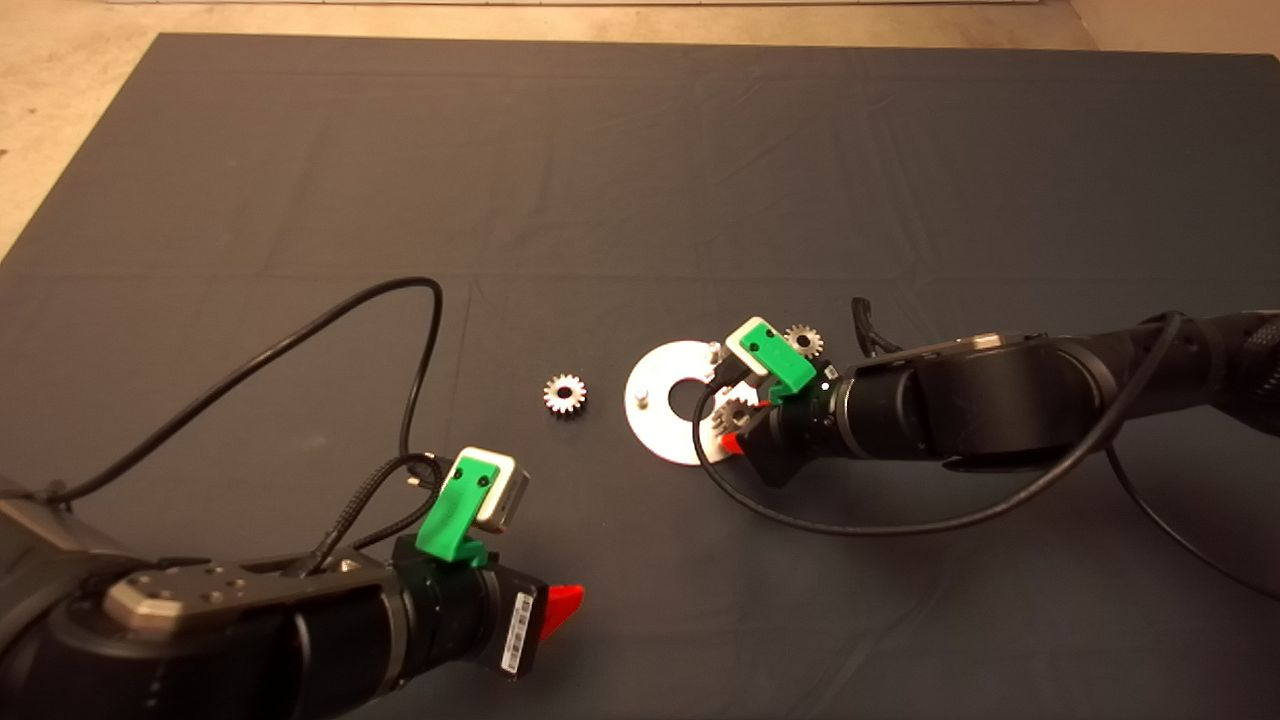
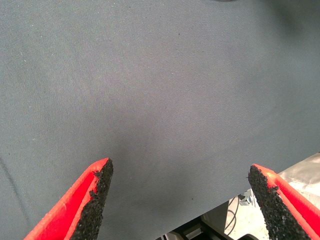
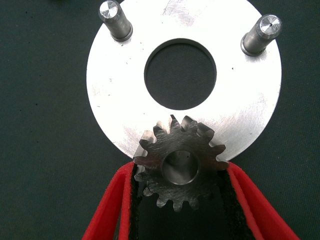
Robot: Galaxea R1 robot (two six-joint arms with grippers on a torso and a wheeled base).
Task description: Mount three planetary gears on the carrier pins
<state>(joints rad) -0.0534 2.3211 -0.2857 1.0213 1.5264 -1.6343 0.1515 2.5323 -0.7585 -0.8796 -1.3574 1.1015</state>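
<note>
- Dark mat (image 1: 640,150): covers nearly the whole head view; work surface for all parts.
- Left gripper (image 1: 560,605): lower left of the head view, over bare mat, jaws spread wide and holding nothing; evidently waiting, well apart from the parts.
- Right gripper (image 3: 180,200): enters from the right edge of the head view and ends at the disc's near rim; jaws clenched on one gear.
- Carrier disc (image 3: 115,90): flat, silver, centre of the head view, with a centre hole. Two carrier pins (image 3: 115,19) stand bare; the third is likely under the held gear.
- Held gear (image 3: 181,161): between the red fingers (image 3: 112,205), pads touching its toothed sides, bore facing up, overlapping the disc rim; seemingly placed for seating on that pin.
- Loose gear (image 1: 565,393): flat on mat, just left of disc.
- Loose gear (image 1: 803,340): flat on mat, at disc's upper right, beside the right wrist.
</note>
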